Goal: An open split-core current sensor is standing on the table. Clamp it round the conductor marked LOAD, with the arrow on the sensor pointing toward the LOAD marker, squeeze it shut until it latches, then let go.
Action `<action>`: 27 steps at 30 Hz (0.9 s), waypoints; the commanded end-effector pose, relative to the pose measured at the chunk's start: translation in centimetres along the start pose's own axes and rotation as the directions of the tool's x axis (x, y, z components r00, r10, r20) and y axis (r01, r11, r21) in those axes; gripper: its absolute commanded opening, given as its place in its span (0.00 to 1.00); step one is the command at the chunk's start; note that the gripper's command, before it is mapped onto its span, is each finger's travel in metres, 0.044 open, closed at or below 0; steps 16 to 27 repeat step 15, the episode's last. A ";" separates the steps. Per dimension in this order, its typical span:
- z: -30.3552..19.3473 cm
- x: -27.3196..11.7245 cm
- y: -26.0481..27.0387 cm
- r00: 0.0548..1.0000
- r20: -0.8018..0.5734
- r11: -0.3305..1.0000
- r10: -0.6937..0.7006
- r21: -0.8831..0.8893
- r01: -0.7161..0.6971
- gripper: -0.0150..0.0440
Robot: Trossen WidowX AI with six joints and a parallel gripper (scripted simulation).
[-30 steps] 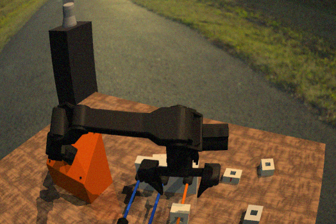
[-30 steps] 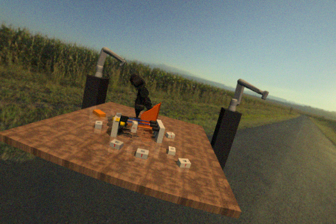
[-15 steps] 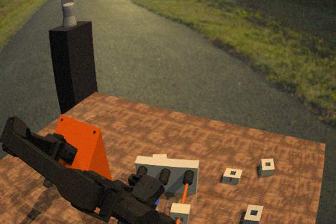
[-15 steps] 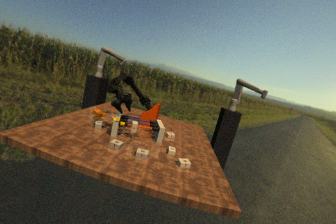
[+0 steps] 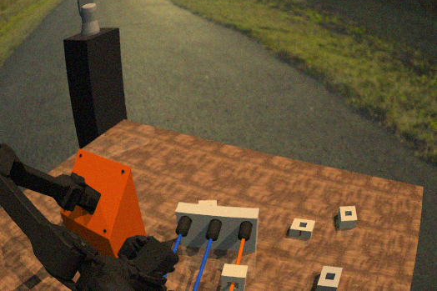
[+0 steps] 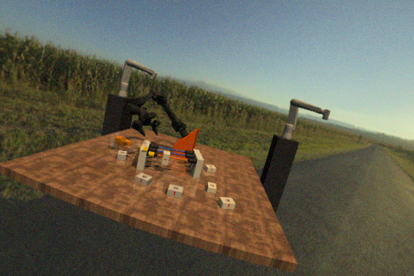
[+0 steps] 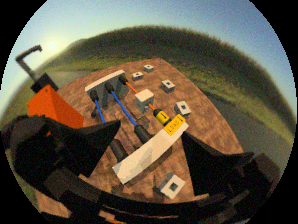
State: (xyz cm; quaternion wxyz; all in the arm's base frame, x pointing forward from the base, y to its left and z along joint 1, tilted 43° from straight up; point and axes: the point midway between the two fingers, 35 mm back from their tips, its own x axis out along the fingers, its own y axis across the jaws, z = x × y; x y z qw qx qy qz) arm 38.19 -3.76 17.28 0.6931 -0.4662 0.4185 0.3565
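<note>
1. Sensor (image 5: 234, 273) (image 6: 166, 158) (image 7: 144, 100): the pale block at the bottom edge of the top view, right of centre, round the orange conductor (image 5: 240, 252) (image 6: 179, 158) (image 7: 132, 86). It looks small and light; I would expect hard, stiff plastic, fairly smooth, with its hinge and latch the fragile parts.
2. If it needs another squeeze, take it by opposite outer faces, pads flat and centred across the split, so force closes the halves rather than twisting them. The conductor may flex, so keep the pull off it. Whether the latch is home, and which way the arrow points, I cannot tell.
3. The tool (image 5: 152, 260) (image 6: 150, 134) (image 7: 150, 128), lower left in the top view, stands wide with nothing between its fingers, well apart from the sensor. Letting go looks done.
4. Farther up that view, the far end block (image 5: 193, 209) (image 6: 197, 164) (image 7: 107, 82) holds the conductor's end. The LOAD marker (image 6: 145, 145) (image 7: 176, 125), right of centre in the wrist view, sits on the opposite block and gives the arrow's reference.
</note>
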 end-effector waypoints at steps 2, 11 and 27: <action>-0.1 -0.1 -0.1 1.000 -0.003 1.000 -0.005 0.000 0.005 1.00; 0.3 0.6 0.0 0.999 -0.038 0.999 0.022 -0.023 -0.023 1.00; 0.1 1.1 0.0 0.995 -0.095 0.998 0.043 -0.038 -0.047 1.00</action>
